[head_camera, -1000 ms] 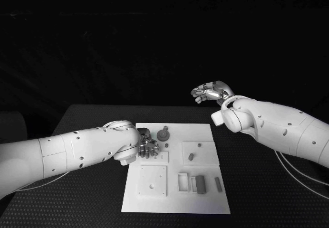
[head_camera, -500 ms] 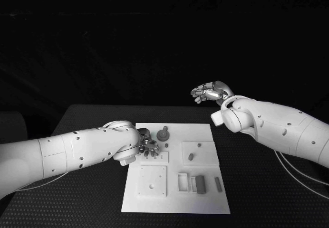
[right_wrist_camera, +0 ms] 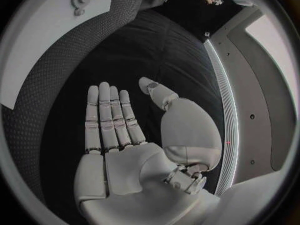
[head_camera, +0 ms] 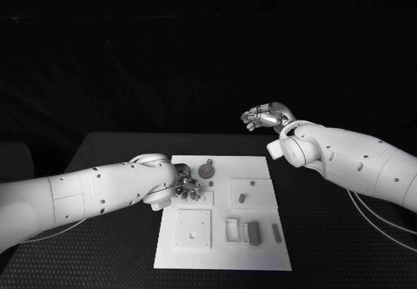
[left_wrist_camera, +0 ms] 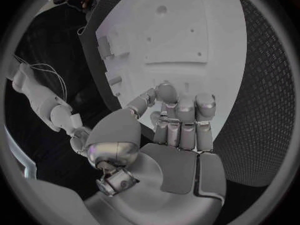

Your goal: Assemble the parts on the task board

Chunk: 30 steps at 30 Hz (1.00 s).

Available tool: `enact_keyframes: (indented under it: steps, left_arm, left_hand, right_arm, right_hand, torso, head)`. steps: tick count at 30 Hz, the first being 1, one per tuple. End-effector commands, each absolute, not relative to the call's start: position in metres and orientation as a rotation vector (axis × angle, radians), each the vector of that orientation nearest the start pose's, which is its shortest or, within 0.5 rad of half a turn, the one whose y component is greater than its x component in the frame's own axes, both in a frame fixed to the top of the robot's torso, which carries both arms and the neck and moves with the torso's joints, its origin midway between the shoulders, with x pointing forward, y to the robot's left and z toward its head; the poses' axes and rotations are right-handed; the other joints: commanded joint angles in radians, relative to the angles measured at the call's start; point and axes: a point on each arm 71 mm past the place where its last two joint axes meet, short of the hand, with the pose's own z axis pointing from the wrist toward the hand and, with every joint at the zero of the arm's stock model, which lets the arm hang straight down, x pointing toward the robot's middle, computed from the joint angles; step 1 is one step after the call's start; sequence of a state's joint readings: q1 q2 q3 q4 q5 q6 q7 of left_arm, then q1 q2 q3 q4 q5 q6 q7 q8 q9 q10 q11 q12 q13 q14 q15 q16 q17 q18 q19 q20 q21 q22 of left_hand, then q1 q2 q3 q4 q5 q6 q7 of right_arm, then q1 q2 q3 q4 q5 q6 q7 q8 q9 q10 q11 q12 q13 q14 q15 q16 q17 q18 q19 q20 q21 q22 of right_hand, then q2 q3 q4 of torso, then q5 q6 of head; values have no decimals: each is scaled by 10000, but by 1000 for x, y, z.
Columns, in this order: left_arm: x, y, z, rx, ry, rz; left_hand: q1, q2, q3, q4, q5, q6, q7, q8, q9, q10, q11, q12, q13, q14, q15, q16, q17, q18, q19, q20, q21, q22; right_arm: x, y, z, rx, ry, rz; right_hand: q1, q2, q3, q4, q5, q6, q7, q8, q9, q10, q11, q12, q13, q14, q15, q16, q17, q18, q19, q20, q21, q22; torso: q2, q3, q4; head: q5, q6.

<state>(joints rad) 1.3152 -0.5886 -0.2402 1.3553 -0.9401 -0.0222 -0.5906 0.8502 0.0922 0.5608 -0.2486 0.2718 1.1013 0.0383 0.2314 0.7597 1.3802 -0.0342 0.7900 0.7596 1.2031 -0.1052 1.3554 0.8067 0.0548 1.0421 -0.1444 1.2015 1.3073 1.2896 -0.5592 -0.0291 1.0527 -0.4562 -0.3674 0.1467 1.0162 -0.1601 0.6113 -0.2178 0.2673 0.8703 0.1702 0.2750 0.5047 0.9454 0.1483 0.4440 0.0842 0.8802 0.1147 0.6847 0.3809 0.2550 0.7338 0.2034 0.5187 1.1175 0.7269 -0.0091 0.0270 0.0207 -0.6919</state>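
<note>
Left silver hand (head_camera: 185, 188), fingers curled, grasp indiscernible, over white rectangular task board (head_camera: 261, 256) near its left edge. Right silver hand (right_wrist_camera: 134, 145) spread, empty, raised beyond far edge. Small grey parts (head_camera: 253, 232) near board centre. Risk: knocking round grey part (head_camera: 206, 171).

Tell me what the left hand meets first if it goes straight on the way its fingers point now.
Most likely the small slotted white plate on the task board. In the left wrist view the left hand has its fingers curled over the white plate, tips aimed at the small slotted white plate just ahead. Whether they already touch it cannot be told; depth is unclear.
</note>
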Motion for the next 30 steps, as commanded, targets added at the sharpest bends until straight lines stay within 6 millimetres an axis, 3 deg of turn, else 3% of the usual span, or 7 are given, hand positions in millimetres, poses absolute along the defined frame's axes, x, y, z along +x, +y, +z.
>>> enact_keyframes:
  steps: [1,30]
  left_arm:
    - [497,150,-245,-2344,23401,-3303]
    - [497,153,-248,-2412,23487,-3219]
  left_hand:
    - [205,193,131,-53,44,-60,-5,-58,7,325,-422,47,22,847,-793,39,18,579,260,-1281,38,223]
    - [170,188,138,-58,80,-25,2,-73,0,297,-412,86,83,838,-782,48,60,591,220,-1266,95,217]
  right_arm:
    - [584,-202,-157,7525,15079,10829]
    - [584,-202,-158,7508,15158,10874]
  right_hand:
    - [14,97,-37,-2,52,-23,31,-19,-17,26,69,-40,-13,-4,31,-49,-7,57,-57,13,-58,-10]
    - [13,117,-63,4,93,-25,25,-23,-29,33,72,-64,-40,-30,49,-98,-5,52,-102,35,-105,-1]
  torso:
    - [-6,-2,3]
    - [-2,-3,12]
  head:
    - [-9,9]
    - [-38,-20]
